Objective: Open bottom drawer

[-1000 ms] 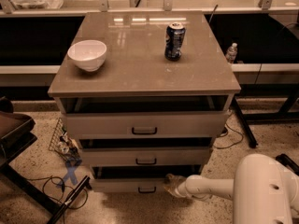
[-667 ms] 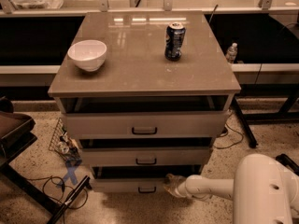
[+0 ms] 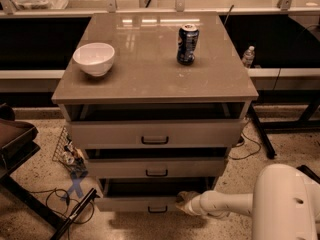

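The bottom drawer (image 3: pixel 135 203) is the lowest of three pale drawers in the cabinet (image 3: pixel 155 134). It stands slightly pulled out, with a dark gap above its front and a small dark handle (image 3: pixel 157 209) near the middle. My gripper (image 3: pixel 183 202) reaches in from the right on a white arm (image 3: pixel 227 204) and sits at the drawer front, just right of the handle. The middle drawer (image 3: pixel 156 167) and top drawer (image 3: pixel 155 134) also stand slightly out.
A white bowl (image 3: pixel 94 58) and a blue can (image 3: pixel 187 44) stand on the cabinet top. A water bottle (image 3: pixel 248 56) sits behind at the right. A dark chair (image 3: pixel 15 139) and cables (image 3: pixel 65 196) lie at the left on the floor.
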